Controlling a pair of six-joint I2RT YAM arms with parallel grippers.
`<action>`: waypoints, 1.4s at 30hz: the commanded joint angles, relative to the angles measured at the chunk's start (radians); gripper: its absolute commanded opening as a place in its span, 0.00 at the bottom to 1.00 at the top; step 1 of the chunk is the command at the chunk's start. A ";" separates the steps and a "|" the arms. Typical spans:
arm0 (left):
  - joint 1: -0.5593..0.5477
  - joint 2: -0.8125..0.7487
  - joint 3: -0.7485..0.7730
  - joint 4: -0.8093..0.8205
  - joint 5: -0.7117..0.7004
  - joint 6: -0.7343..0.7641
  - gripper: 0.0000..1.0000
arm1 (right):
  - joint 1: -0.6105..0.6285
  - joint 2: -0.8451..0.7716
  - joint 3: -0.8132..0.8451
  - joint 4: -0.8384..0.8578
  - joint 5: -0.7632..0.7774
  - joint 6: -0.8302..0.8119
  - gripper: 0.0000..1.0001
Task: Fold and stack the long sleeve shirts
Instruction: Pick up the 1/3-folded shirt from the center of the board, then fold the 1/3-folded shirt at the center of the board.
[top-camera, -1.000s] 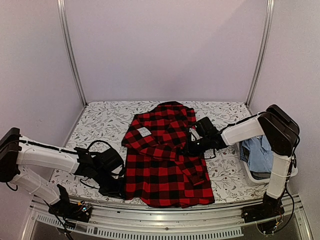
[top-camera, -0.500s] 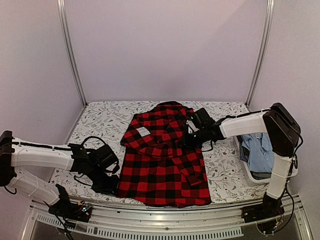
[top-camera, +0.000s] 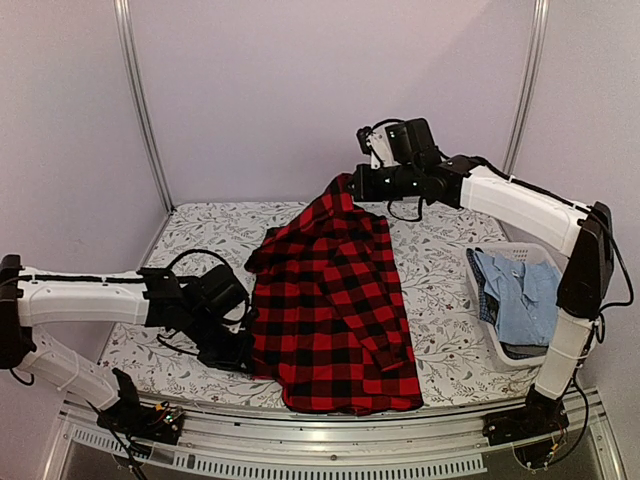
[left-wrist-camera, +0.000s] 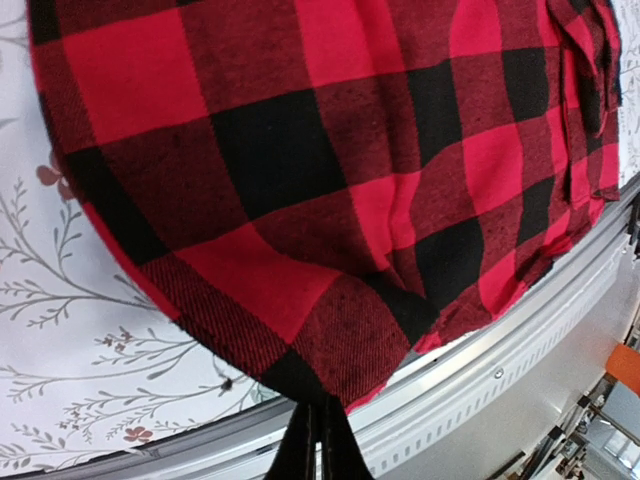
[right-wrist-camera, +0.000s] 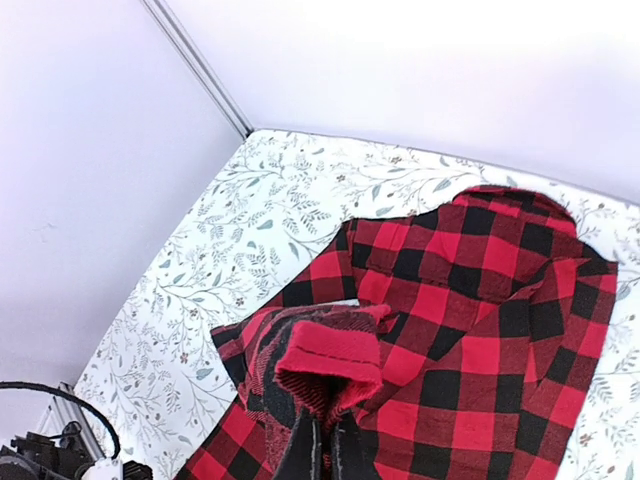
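A red-and-black buffalo check shirt (top-camera: 335, 300) lies on the floral table, its near hem at the front edge. My right gripper (top-camera: 350, 184) is shut on the end of a shirt sleeve and holds it raised above the back of the table; in the right wrist view the red cloth (right-wrist-camera: 335, 365) bunches between the fingers. My left gripper (top-camera: 243, 352) is shut on the shirt's lower left hem corner (left-wrist-camera: 330, 370) low at the table's front edge. No white letters show.
A white basket (top-camera: 478, 300) with a light blue shirt (top-camera: 520, 295) stands at the right of the table. The metal front rail (left-wrist-camera: 480, 360) runs just past the hem. Frame posts stand at the back corners.
My right gripper has risen from the table and moved back, lifting the shirt's sleeve. The left gripper has risen slightly, still holding the hem corner.
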 joint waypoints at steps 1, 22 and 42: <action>-0.035 0.049 0.069 0.002 0.019 0.053 0.00 | -0.004 -0.046 0.078 -0.096 0.137 -0.130 0.00; -0.172 0.426 0.438 0.030 0.126 0.220 0.00 | -0.224 -0.143 0.139 -0.143 0.238 -0.235 0.00; -0.205 0.526 0.505 0.049 0.231 0.261 0.15 | -0.233 -0.182 0.107 -0.192 0.179 -0.211 0.00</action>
